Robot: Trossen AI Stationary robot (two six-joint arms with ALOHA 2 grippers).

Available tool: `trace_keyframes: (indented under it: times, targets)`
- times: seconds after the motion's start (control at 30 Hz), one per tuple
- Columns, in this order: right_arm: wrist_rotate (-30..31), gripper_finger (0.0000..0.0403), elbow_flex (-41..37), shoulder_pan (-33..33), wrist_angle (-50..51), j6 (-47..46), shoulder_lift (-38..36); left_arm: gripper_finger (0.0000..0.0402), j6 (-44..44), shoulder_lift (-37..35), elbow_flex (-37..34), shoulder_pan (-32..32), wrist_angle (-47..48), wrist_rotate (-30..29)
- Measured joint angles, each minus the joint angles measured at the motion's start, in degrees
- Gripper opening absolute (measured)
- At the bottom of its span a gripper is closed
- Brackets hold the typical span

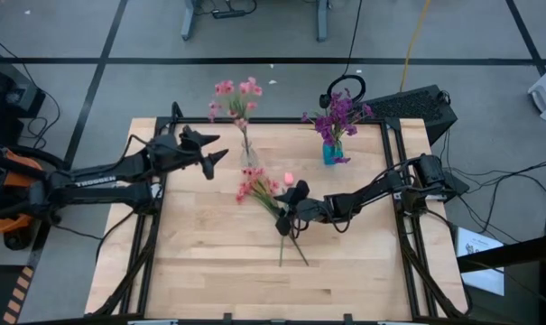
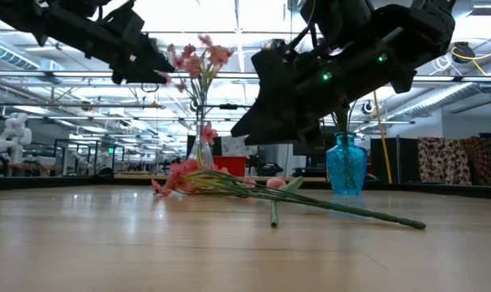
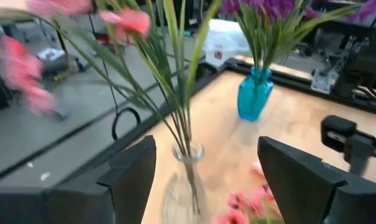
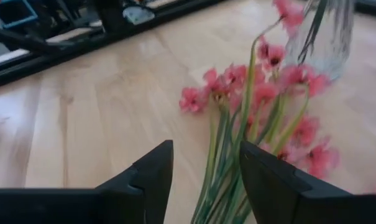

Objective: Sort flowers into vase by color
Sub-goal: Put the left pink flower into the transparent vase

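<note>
right gripper (image 1: 285, 219), dark two-finger pincer, low over the pale wooden table (image 1: 200, 271), its jaws partly open and held above the green stems of the pink-blossomed spray (image 1: 259, 187) lying flat there. in the right wrist view the stems appear between the two fingers (image 4: 144, 180); the pads do not yet press on them, and the spray rests on the wood, not lifted. its blossoms fan out ahead of the fingertips; its stem ends trail back under the wrist. just beside the pincer lies a small pink tulip bud (image 1: 289, 178).

beyond the blossoms stands a clear glass vase (image 1: 248, 155) already holding pink sprays (image 1: 237, 94). farther off, towards the table's far edge on the right arm's side, a blue glass vase (image 1: 330, 153) holds the purple clusters (image 1: 336, 114).

left gripper (image 1: 217, 149), jaws wide and empty, hovers just beside the clear vase; its wrist view shows the vase neck between its fingers (image 3: 128, 174) without contact.

progress, as judged: purple appears sorted, since no purple stems lie on the table; pink is partly done. remaining: the lying pink spray and the tulip bud, both probably bound for the clear vase.
</note>
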State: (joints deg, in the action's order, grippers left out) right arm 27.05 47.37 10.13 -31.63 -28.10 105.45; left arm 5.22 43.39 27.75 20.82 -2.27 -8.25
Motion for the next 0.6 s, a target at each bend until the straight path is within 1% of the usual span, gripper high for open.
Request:
trace_keyframes:
  times: [0.07, 0.17, 0.33, 0.43, 0.5, 0.6]
  targets:
    - [-1.2, 0.0184, 0.3, 0.0, 1.6, -1.1, 0.0, 0.0286, 1.3, -0.4, 0.0, -1.0, 2.0, 0.0]
    - [-3.2, 0.0202, 3.7, -0.1, 8.2, -1.7, 0.0, 0.0286, 3.2, -0.4, 0.0, -2.9, 4.6, -0.1]
    - [-3.4, 0.0236, 14.1, 0.0, 27.3, -1.6, 0.0, 0.0286, 5.6, 0.2, 0.0, -7.9, 7.0, -0.1]
    - [-3.0, 0.0252, 19.2, -0.4, 35.5, -1.6, 0.0, 0.0286, 7.7, 0.3, 0.0, -11.5, 7.5, -0.1]
    - [-3.0, 0.0261, 21.1, -0.9, 38.0, -1.4, 0.0, 0.0286, 9.0, 0.4, 0.0, -14.1, 7.7, -0.9]
    - [-3.2, 0.0271, 22.0, -1.8, 38.9, -1.4, 0.0, 0.0286, 9.6, 0.5, 0.0, -18.5, 7.8, -3.9]
